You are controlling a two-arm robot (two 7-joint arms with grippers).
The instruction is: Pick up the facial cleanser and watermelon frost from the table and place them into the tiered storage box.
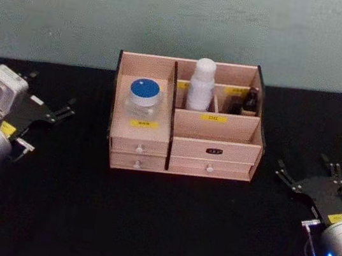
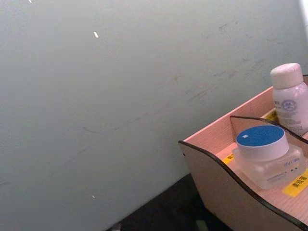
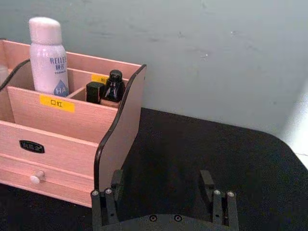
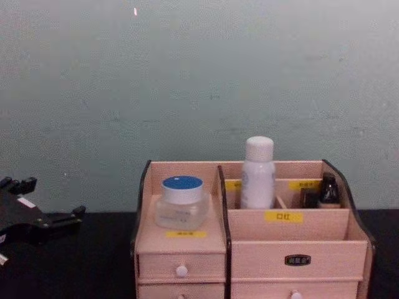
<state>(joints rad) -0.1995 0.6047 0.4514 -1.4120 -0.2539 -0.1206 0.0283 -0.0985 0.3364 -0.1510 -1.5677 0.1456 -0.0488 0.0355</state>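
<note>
The tiered storage box stands mid-table, pale pink with dark edges. Its left compartment holds a clear jar with a blue lid. A white bottle stands in a rear compartment, and a small dark bottle in the rear right one. I cannot tell which of these are the facial cleanser and the watermelon frost. My left gripper rests open and empty at the table's left. My right gripper is open and empty at the right. In the right wrist view its fingers point at the box's right side.
The black tabletop lies bare in front of the box and on both sides. A pale green wall rises close behind the box. The box's small drawers with white knobs are shut.
</note>
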